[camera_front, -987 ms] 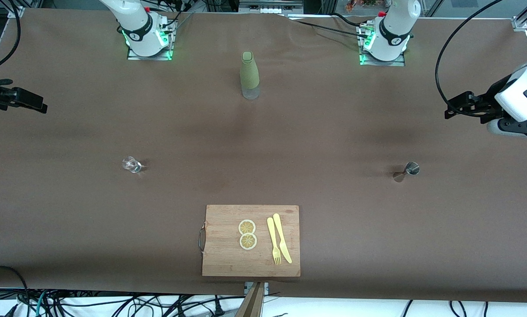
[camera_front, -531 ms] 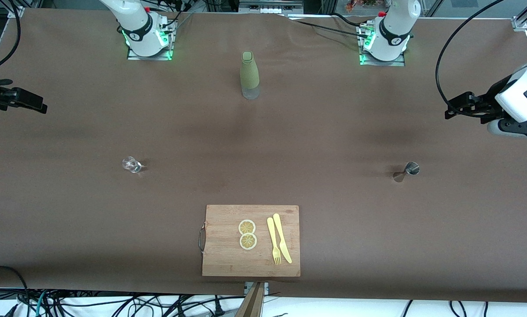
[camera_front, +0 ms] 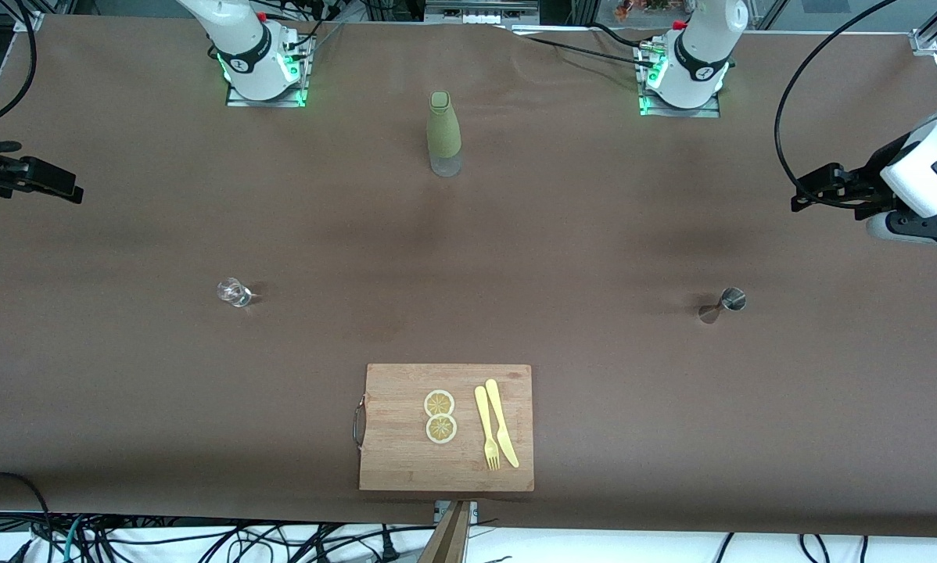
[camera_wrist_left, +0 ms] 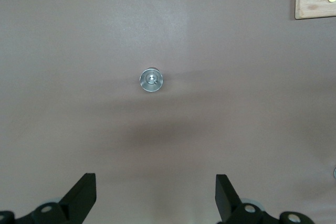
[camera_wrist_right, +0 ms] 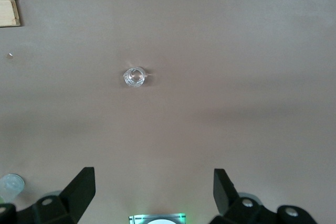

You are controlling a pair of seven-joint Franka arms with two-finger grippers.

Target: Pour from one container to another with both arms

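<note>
A small clear glass [camera_front: 235, 292] stands on the brown table toward the right arm's end, and it also shows in the right wrist view as the glass [camera_wrist_right: 135, 77]. A metal jigger [camera_front: 725, 303] stands toward the left arm's end, and the left wrist view looks down on this jigger [camera_wrist_left: 151, 80]. A green bottle [camera_front: 443, 134] stands upright between the two arm bases. My right gripper [camera_front: 73, 190] hangs open over the table's edge at its own end, and its fingers [camera_wrist_right: 81, 188] are spread wide with nothing between them. My left gripper [camera_front: 798, 197] is open too, with empty fingers [camera_wrist_left: 84, 192].
A wooden cutting board [camera_front: 394, 461] lies near the front edge and carries two lemon slices [camera_front: 439, 416], a yellow fork [camera_front: 486, 430] and a yellow knife [camera_front: 501, 422]. The right arm's base [camera_front: 259, 70] and the left arm's base [camera_front: 683, 78] stand along the back. Cables hang off the front edge.
</note>
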